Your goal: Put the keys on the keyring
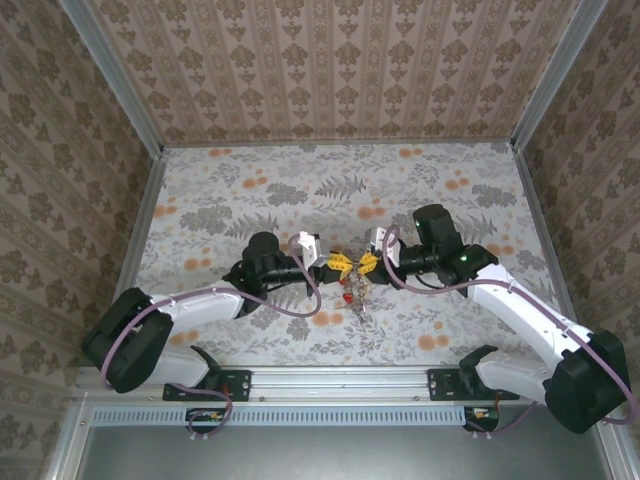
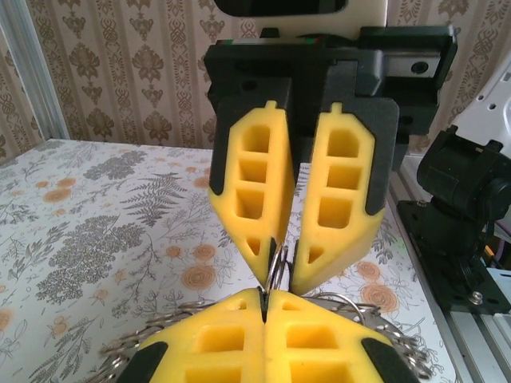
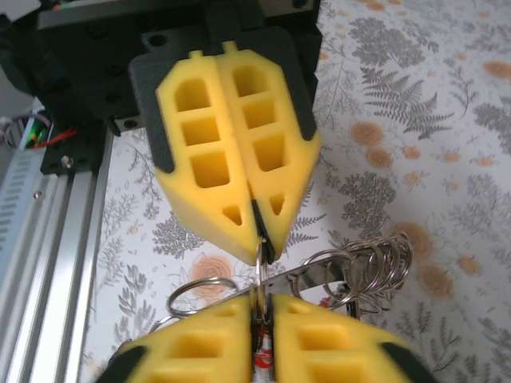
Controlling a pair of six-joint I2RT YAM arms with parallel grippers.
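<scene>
Keyring [image 2: 276, 270] is between two opposed grippers over the middle of the table [image 1: 250, 190], its wire upright at the tips. Left gripper [image 1: 340, 263] is closed on it from 9 o'clock. Right gripper [image 1: 366, 263], jaws still slightly apart, is closing on it from 3 o'clock. Keys [image 1: 355, 293] cluster at 6 o'clock, equally near both arms.

The table [image 1: 250, 190] carries a flowered cloth (grey ferns, orange blooms); the keys [image 1: 352, 295] hang mid-table, perhaps touching.

The keyring [image 2: 276, 270], a thin grey wire loop, sits edge-on, pinched by the tips of the left jaws, between the still-parted tips of the right jaws. The red-headed keys [image 1: 352, 294] bunch just beneath those tips.
</scene>
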